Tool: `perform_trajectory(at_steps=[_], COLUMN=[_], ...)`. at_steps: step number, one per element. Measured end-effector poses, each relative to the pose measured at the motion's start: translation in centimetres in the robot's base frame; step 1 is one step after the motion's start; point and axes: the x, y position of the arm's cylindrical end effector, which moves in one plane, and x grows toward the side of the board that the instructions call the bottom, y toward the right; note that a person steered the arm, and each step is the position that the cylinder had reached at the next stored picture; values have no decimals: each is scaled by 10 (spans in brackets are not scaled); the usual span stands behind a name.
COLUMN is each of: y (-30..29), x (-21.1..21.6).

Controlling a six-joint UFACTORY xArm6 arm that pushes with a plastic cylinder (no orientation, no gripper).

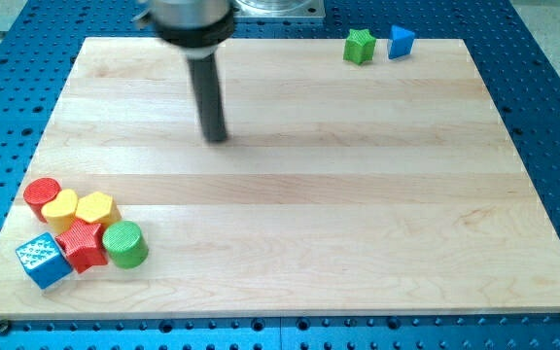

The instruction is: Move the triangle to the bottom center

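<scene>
The blue triangle (402, 42) sits at the view's top right, near the board's top edge, with a green star (360, 46) just to its left. My tip (217, 137) rests on the board in the upper left-centre, far to the left of the triangle and touching no block.
A cluster lies at the view's bottom left: a red cylinder (42, 196), a yellow block (61, 207), a yellow hexagon (95, 209), a red star (82, 245), a green cylinder (124, 243) and a blue cube (43, 261). The wooden board (358, 214) lies on a blue perforated table.
</scene>
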Motion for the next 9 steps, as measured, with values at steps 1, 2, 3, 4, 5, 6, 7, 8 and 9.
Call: perform_trajectory(at_steps=[1, 2, 3, 4, 5, 6, 7, 8, 9], y=[11, 46, 109, 148, 197, 250, 268, 274, 294], x=[-87, -146, -169, -169, -170, -170, -170, -171, -166])
